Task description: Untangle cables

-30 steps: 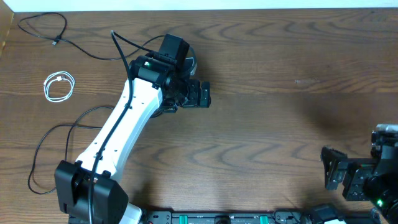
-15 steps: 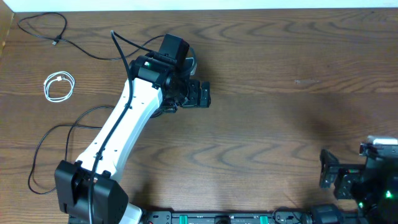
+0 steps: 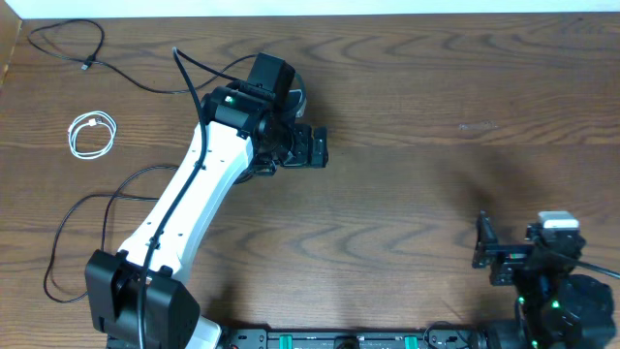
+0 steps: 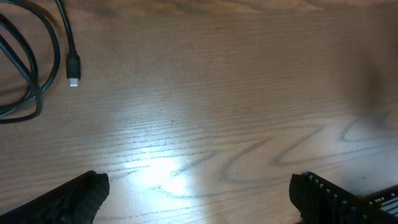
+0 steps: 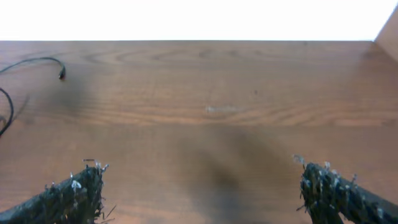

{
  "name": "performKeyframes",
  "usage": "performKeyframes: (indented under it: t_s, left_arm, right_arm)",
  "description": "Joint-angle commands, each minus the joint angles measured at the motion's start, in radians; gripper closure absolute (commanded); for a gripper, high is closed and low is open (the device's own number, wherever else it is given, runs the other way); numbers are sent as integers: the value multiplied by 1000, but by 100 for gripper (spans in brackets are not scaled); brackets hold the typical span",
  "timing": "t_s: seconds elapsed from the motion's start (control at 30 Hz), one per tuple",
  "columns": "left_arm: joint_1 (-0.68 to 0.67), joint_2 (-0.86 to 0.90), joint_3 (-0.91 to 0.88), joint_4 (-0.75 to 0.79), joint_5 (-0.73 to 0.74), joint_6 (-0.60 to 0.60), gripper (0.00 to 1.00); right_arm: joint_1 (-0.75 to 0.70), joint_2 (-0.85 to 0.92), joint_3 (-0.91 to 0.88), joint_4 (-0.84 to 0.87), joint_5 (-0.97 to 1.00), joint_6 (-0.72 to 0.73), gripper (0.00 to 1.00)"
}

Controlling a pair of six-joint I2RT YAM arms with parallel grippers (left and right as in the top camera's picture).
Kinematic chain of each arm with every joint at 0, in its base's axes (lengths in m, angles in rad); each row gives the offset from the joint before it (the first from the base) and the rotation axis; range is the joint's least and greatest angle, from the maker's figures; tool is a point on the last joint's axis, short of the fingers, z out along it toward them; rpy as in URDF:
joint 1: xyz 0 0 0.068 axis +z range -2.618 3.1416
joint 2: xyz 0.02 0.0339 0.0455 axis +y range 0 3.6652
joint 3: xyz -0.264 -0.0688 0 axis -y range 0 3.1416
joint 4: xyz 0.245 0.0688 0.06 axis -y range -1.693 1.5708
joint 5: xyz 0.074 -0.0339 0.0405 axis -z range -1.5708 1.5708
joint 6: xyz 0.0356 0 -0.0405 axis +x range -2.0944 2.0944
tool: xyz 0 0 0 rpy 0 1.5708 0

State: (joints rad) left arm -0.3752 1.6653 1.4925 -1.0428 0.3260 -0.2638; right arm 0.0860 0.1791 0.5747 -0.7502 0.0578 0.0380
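The right arm is folded back close to its base at the near right corner of the desk (image 3: 407,194). Its right gripper (image 3: 490,254) is held high and faces toward the far edge. In its wrist view the right gripper (image 5: 199,167) is released: the two fingers stand wide apart at the lower corners with only bare wood between them.

The left arm rises from its base at the near left and stretches diagonally away across the desk, its white link slanting toward the middle. At the wrist it bends, so the left gripper (image 3: 318,147) points mostly down, well above the wood. Its jaws are spread wide and hold nothing. In its wrist view the left gripper (image 4: 199,180) frames empty desk.

A thin near black cable (image 3: 60,231) loops loosely on the left, beside the arm, and passes under the white link. A looped black cable (image 4: 73,65) with a small plug lies at the upper left of the left wrist view, well apart from the fingers; which cord this is I cannot tell.

Further back on the left, the white cable (image 3: 92,121) sits in a small coil. The far black cable (image 3: 101,39) lies at the far left corner, its plug end free.
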Motion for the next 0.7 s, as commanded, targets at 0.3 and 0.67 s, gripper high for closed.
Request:
performKeyframes:
  t_s: [0.3,0.67]
  left_arm:
    - [1,1,0,-3,-10,8,2]
    - [1,1,0,-3,-10,8,2]
  right_arm:
    - [-7,-157,-347,342,-117,-141,1]
    - [-29,-174,-557,665,-109,-144,1]
